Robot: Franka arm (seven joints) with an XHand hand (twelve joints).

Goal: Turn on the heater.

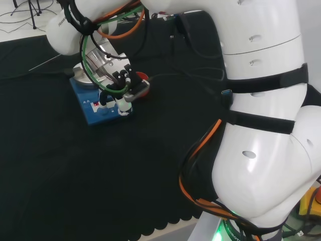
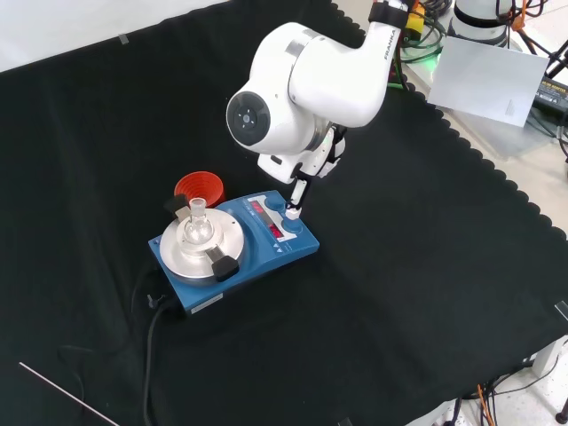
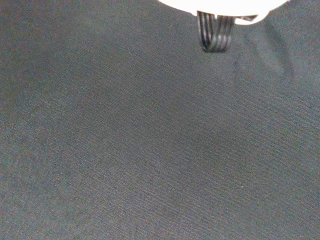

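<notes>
Covering the whole surface, black cloth runs to a scalloped edge at front view's right, with cables and gear beyond. Blue heater sits left of centre, a small glass flask on its round plate, red ring just behind. Hand reaches down, one straight finger touching the heater's front panel, fingers not clamped on anything. Wide bare cloth right and below.

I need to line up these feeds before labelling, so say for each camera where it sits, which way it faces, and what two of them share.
Head view: behind and above the arm's base, looking over white links at the blue heater; the hand is over its panel.
Front view: before the arm, looking down on the cloth; the hand is in plain sight below the white links.
Wrist view: at the wrist, facing bare cloth.
Head and front views share the heater and red funnel.
</notes>
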